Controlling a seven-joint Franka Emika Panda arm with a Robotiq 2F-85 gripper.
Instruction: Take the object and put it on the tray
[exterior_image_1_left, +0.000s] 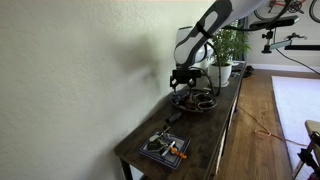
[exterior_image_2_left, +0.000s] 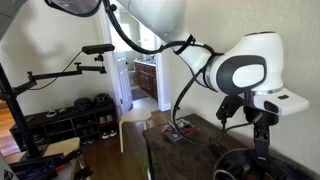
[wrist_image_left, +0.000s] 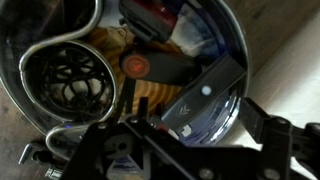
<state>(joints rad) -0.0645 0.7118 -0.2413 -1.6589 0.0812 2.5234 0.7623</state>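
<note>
A round metal bowl (wrist_image_left: 232, 30) holds several things: a flat dark object with a chevron mark and a white dot (wrist_image_left: 200, 98), a black piece with a red disc (wrist_image_left: 140, 64) and a black wire coil (wrist_image_left: 70, 82). My gripper (wrist_image_left: 200, 130) hangs low over the bowl, fingers apart on either side of the flat dark object, not closed on it. In one exterior view the gripper (exterior_image_1_left: 181, 88) (exterior_image_2_left: 262, 135) is at the bowl (exterior_image_1_left: 200, 101) at the table's far end. The tray (exterior_image_1_left: 163, 148), with an orange item and other small things, lies at the near end.
A long dark table (exterior_image_1_left: 205, 130) runs along the white wall. A potted plant (exterior_image_1_left: 224, 52) in a white pot stands just behind the bowl. The tray also shows in an exterior view (exterior_image_2_left: 178, 130), beyond it a doorway and a shoe rack.
</note>
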